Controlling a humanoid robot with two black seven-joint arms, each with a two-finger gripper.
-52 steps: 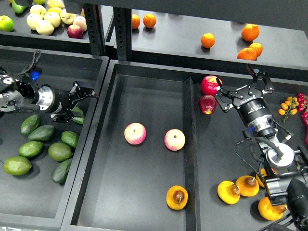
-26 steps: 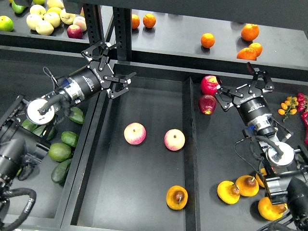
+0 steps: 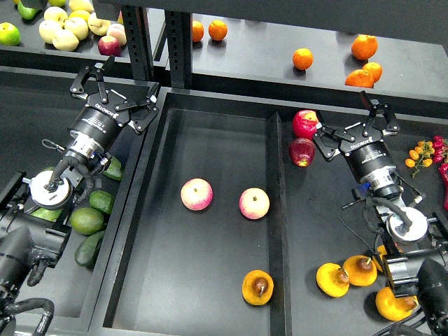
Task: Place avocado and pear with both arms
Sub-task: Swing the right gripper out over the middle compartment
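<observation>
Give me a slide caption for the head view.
Both grippers, left and right, hover open and empty; one pear lies in the middle bin.

Our left pincer [image 3: 112,92] is raised with its fingers spread wide and empty. Our right pincer [image 3: 355,124] likewise gapes open, its arm stretched forward and up.

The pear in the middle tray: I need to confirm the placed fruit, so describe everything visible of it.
The pear is round and golden-yellow, with a dark brown blotch and a short stem at its centre. Its skin looks smooth and dull. It lies in the near right corner of the middle tray, close to the right wall. Nothing grips it, and it lies apart from the two pink-yellow apples farther back.
</observation>
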